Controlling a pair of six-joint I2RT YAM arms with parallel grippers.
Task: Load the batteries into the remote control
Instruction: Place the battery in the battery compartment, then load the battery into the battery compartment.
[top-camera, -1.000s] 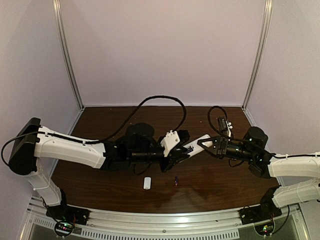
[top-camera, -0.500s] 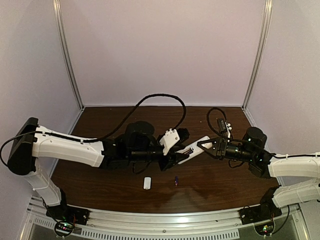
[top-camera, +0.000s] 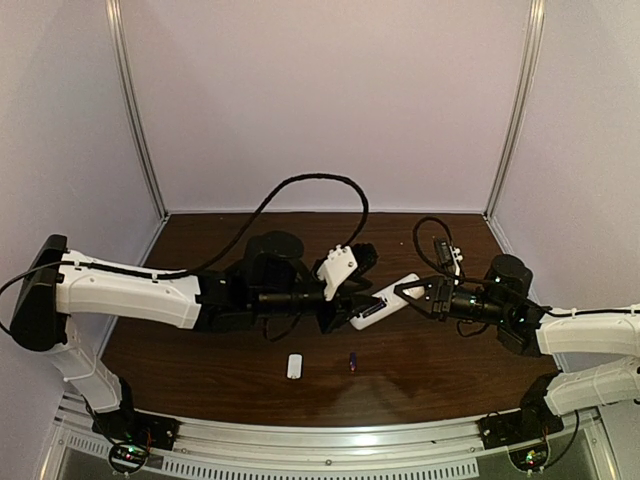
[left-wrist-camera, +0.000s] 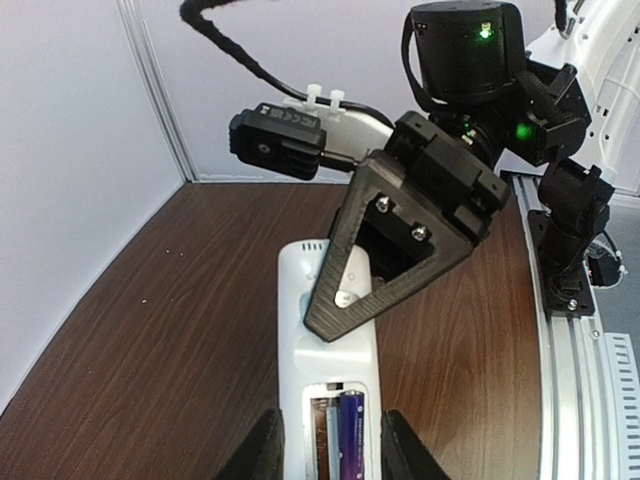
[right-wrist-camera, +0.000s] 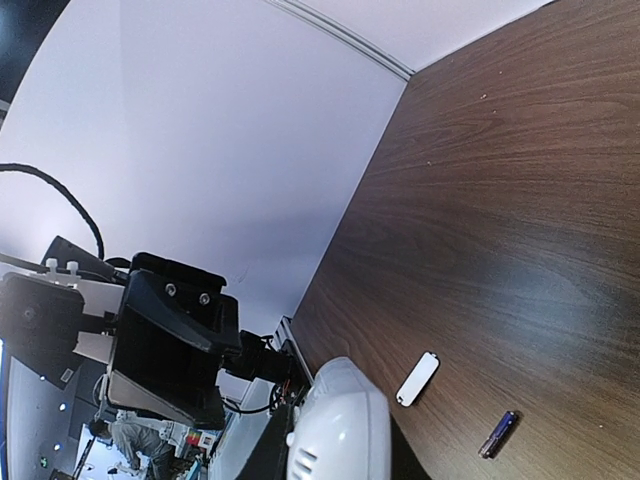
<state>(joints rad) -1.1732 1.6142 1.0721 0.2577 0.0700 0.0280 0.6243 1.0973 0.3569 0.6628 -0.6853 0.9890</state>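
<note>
Remote aloft between two grippers

Clamped at one end in right gripper; flanked at the open bay by fingers of left gripper, grip there impossible to tell. Holds one battery in that bay. Hangs over table, with second battery and white cover near each other toward its near edge. Battery label too blurred to read.

I stand in what looks like a robotics lab test cell rather than a home or shop. My dark wood desk is boxed in by plain pale panels set in aluminium posts, with a slotted metal rail carrying my arm bases.
</note>
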